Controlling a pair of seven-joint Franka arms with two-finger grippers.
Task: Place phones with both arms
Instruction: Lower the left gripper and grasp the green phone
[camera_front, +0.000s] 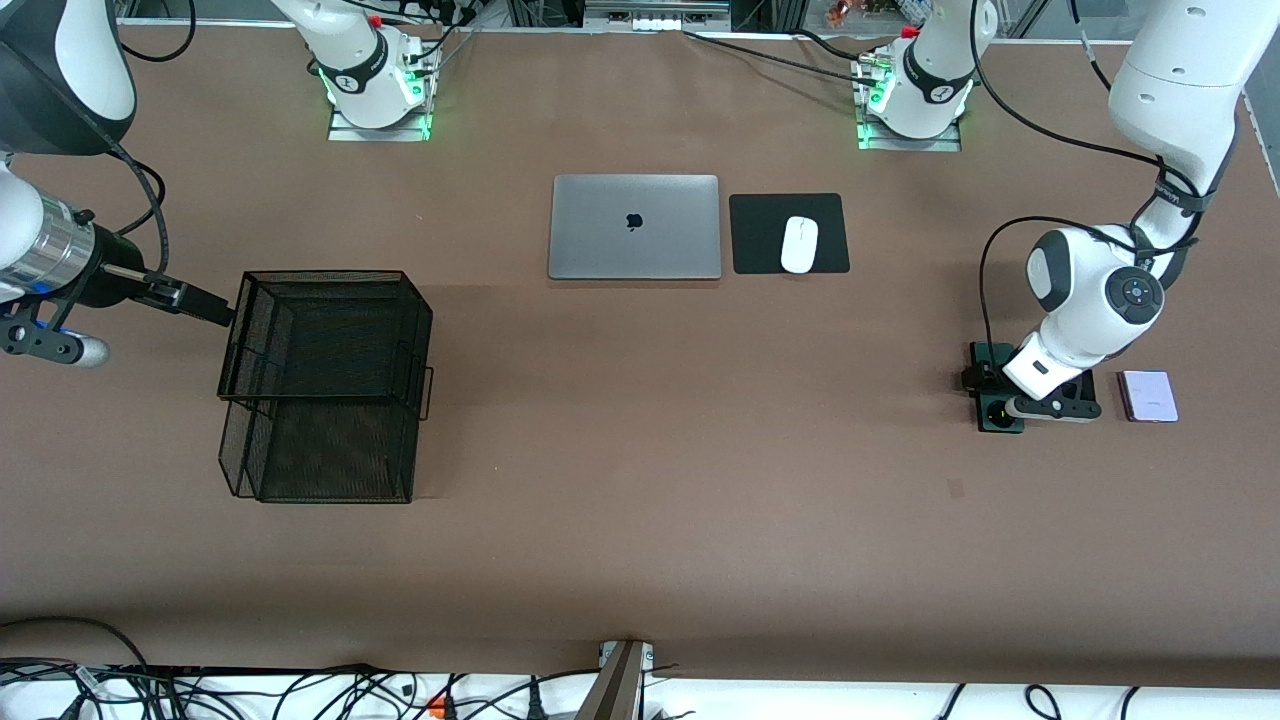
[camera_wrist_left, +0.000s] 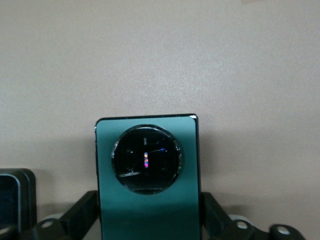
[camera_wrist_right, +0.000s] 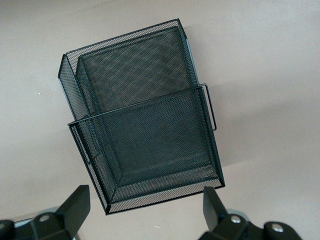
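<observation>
The long dark-green phone (camera_front: 1000, 415) (camera_wrist_left: 148, 210), with its round black camera ring, lies flat on the brown table toward the left arm's end. My left gripper (camera_front: 1003, 390) (camera_wrist_left: 149, 216) is down on it, one finger against each long edge. The pale lilac-white phone (camera_front: 1148, 396) lies a little further toward the table's end. My right gripper (camera_front: 205, 305) (camera_wrist_right: 145, 205) hangs open with nothing in it, above the table at the edge of a black mesh basket (camera_front: 330, 275) (camera_wrist_right: 145, 122).
A closed silver laptop (camera_front: 634, 227) lies mid-table near the bases, with a white mouse (camera_front: 799, 244) on a black pad (camera_front: 760, 235) beside it. The two-tier basket stands toward the right arm's end. Cables run along the table's front edge.
</observation>
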